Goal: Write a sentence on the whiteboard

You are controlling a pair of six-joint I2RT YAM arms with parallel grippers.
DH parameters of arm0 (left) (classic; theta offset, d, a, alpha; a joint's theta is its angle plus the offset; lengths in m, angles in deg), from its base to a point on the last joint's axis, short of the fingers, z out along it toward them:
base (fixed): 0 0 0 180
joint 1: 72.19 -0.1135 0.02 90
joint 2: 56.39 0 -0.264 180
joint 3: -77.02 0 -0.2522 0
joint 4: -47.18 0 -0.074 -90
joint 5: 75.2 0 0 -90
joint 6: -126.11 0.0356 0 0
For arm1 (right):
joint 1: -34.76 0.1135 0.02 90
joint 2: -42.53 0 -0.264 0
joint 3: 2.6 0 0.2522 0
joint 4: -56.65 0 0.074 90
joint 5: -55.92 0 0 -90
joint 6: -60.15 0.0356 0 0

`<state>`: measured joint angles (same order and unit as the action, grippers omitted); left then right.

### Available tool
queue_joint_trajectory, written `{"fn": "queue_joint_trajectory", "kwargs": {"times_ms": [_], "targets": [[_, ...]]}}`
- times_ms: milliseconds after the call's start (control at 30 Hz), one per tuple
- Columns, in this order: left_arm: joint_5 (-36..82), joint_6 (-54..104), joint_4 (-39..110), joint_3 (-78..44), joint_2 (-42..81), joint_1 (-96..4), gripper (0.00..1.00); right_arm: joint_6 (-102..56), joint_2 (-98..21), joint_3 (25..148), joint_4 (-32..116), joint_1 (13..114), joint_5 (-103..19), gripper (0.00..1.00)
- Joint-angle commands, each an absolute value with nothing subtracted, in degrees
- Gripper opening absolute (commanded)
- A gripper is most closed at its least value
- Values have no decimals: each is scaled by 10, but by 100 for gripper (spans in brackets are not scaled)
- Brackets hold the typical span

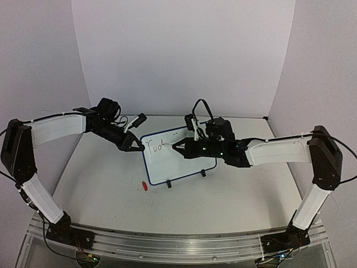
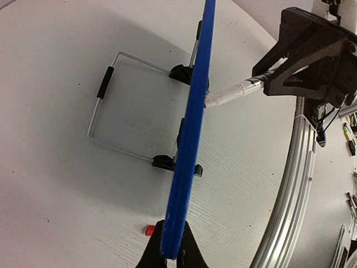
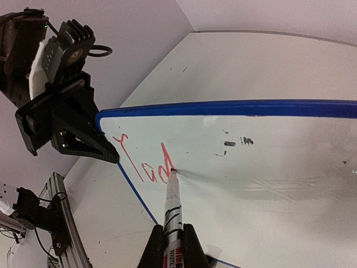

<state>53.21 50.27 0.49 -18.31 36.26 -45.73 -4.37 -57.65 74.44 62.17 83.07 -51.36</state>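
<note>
The whiteboard, white with a blue frame, stands tilted on two black feet at mid-table. My left gripper is shut on its upper left edge; in the left wrist view the black fingers pinch the blue frame seen edge-on. My right gripper is shut on a white marker. The marker's red tip touches the board at the end of the sentence, which reads "Tool" in red. From above, the right gripper is in front of the board's upper middle.
A small red marker cap lies on the table to the left of the board's left foot. A wire stand props the board from behind. A metal rail runs along the near table edge. Walls close in the back and sides.
</note>
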Motion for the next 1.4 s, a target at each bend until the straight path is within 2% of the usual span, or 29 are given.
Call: {"fn": "queue_joint_trajectory", "kwargs": {"times_ms": [0,433,1000,1367], "targets": [[487,522,-6,-167,375,-459,0,-41,-579,736,631,827,-511,0],[487,523,-6,-167,373,-459,0,-44,-580,735,612,827,-507,0],[486,523,-5,-167,369,-459,0,-55,-511,716,611,827,-500,0],[486,523,-6,-167,369,-459,0,-54,-535,733,612,822,-497,0]]}}
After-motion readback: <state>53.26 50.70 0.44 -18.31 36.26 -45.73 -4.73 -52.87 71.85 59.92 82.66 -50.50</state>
